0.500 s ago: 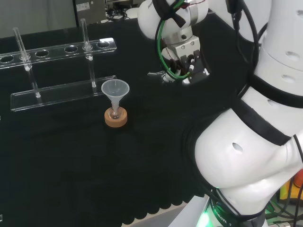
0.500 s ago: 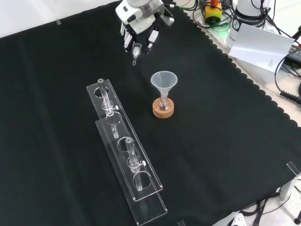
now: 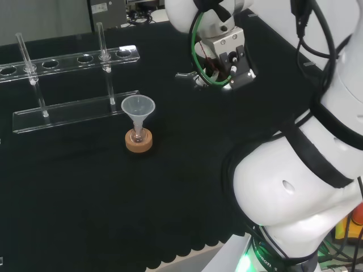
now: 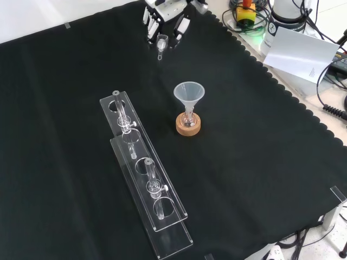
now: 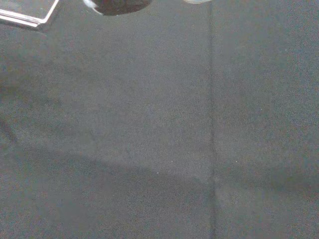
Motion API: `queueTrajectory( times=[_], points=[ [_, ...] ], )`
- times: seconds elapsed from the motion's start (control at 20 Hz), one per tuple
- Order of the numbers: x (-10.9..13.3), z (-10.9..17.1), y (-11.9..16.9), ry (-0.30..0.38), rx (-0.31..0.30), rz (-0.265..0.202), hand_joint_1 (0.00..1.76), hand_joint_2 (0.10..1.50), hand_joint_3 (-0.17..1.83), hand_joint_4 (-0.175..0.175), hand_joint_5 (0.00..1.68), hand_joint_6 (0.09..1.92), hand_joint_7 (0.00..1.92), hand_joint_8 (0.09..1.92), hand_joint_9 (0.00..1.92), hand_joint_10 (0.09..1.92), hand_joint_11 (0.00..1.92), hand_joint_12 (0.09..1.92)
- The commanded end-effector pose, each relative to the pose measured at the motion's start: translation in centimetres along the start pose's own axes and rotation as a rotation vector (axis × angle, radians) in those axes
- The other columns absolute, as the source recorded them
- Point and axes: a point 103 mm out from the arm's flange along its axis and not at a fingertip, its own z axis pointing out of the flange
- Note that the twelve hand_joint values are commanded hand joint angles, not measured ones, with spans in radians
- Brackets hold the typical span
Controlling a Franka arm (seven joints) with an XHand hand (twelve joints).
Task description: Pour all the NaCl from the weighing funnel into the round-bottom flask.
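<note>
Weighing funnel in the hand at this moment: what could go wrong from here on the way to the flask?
1. The hand holds the small clear weighing funnel well away from the funnel that sits in the flask; tilting during the carry could spill salt on the black cloth.
2. That funnel stands tall on a small flask in a cork ring; a nudge might tip it.

One funnel point(image 4: 188, 93) sits in one flask point(image 4: 187, 120) on one cork ring point(image 4: 188, 127). One clear rack point(image 4: 145, 179) holds two glass tubes point(image 4: 122, 112).
</note>
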Motion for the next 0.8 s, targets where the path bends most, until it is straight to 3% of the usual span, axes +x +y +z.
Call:
queueTrajectory(
  times=[0.05, 0.8],
  points=[
    [1.0, -1.0, -2.8, -0.047, 0.073, -0.062, 1.09, 1.12, -0.17, 0.139, 1.15, 0.77, 1.34, 0.40, 1.46, 0.11, 1.04, 0.91],
    [6.2, -2.6, -3.2, -0.175, 0.102, -0.147, 1.09, 1.12, -0.17, 0.145, 1.16, 0.75, 1.34, 0.40, 1.46, 0.11, 1.04, 0.91]
  ],
)
